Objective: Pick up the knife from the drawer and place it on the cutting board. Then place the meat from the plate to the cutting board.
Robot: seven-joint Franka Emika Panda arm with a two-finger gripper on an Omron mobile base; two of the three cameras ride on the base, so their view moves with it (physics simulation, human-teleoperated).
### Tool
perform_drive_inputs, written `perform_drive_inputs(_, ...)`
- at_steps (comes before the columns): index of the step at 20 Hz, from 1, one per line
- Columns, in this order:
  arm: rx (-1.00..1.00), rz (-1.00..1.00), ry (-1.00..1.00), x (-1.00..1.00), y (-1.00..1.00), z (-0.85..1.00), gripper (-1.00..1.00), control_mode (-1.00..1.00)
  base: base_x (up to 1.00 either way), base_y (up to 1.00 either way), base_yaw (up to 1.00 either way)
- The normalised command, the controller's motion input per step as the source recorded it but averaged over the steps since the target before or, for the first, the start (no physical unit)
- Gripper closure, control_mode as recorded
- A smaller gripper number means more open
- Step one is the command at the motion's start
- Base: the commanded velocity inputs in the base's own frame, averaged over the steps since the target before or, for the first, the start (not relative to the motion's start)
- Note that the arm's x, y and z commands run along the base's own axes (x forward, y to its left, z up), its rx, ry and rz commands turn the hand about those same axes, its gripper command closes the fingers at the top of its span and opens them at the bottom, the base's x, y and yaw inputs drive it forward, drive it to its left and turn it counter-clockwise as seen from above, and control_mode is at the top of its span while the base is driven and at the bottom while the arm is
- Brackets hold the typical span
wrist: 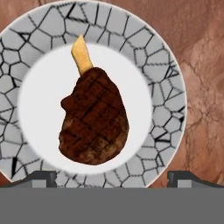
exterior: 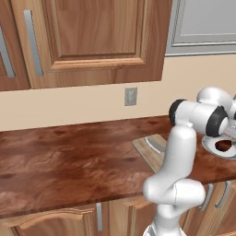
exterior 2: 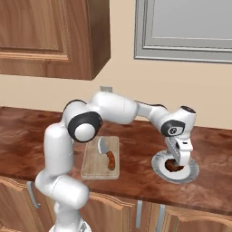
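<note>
From the right base view we see the knife (exterior 2: 107, 153) lying on the cutting board (exterior 2: 100, 158), its brown handle toward the counter's front edge and the blade pointing back toward the wall. In the left base view the arm covers most of the board (exterior: 150, 152), and we make out just a grey sliver of blade (exterior: 156, 144) there.

The gripper (exterior 2: 177, 161) hangs directly over the plate (exterior 2: 191, 171), just to the right of the board on the counter (exterior 2: 27, 131). The meat (exterior 2: 171, 166) sits in the plate's white centre, partly behind the hand. In the left base view the plate (exterior: 213, 146) and meat (exterior: 223, 145) peek out at the right edge, under the wrist.

The hand view gives us the detail: the meat (wrist: 94, 121) with its tan bone end pointing away, ringed by the grey cracked rim (wrist: 164, 113). The two fingertips (wrist: 41, 177) stand wide apart at the plate's near edge, holding nothing.
</note>
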Motion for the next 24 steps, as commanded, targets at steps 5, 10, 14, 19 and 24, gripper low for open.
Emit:
perform_drive_inputs(5,0.00,0.00,0.00,0.19,-0.03,-0.18,-1.00,-1.00,0.00,0.00,0.00)
perform_drive_inputs(10,0.00,0.00,0.00,0.10,-0.07,-0.25,-1.00,-1.00,0.00,0.00,0.00)
perform_drive_inputs(14,0.00,0.00,0.00,0.00,-0.21,-0.29,-1.00,-1.00,0.00,0.00,0.00)
perform_drive_inputs(19,0.00,0.00,0.00,0.00,-0.02,-0.41,-1.00,-1.00,0.00,0.00,0.00)
perform_drive_inputs(24,0.00,0.00,0.01,0.00,0.00,-0.52,-1.00,-1.00,0.00,0.00,0.00)
